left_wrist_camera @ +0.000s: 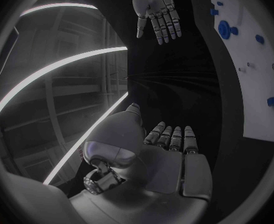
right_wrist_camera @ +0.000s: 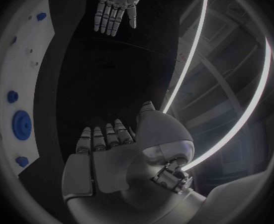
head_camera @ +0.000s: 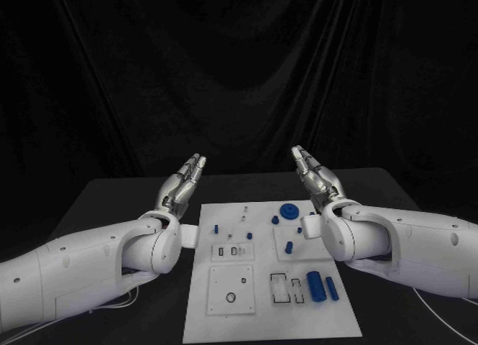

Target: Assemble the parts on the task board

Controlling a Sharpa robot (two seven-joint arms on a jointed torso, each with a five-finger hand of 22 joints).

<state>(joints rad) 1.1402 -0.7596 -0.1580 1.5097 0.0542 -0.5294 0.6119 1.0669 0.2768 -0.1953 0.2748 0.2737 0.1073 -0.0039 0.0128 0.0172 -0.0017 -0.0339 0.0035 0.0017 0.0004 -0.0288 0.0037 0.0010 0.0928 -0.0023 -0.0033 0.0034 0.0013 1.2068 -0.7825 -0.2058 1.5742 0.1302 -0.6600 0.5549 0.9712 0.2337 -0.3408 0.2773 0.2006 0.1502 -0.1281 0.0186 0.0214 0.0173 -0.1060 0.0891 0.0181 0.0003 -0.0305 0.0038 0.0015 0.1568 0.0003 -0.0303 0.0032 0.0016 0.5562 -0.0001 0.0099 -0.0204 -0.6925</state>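
Observation:
The white task board (head_camera: 262, 305) lies in the middle of the black table. On it I see a blue gear (head_camera: 288, 211), small blue pegs (head_camera: 288, 246) and two blue cylinders (head_camera: 318, 284) near its right side. My left hand (head_camera: 184, 182) is raised beyond the board's far left corner, fingers straight and apart, holding nothing. My right hand (head_camera: 315, 175) mirrors it past the far right corner, also flat and empty. The left wrist view shows my left hand (left_wrist_camera: 168, 157), the right hand (left_wrist_camera: 155, 10) opposite, and the board (left_wrist_camera: 255, 69). The right wrist view shows my right hand (right_wrist_camera: 109, 154), the left hand (right_wrist_camera: 117, 5) and the gear (right_wrist_camera: 22, 125).
The board carries several rectangular recesses (head_camera: 233, 251) and a plate with an oval hole (head_camera: 231, 296). Black table (head_camera: 125, 201) lies bare on both sides of the board. A black curtain hangs behind the table.

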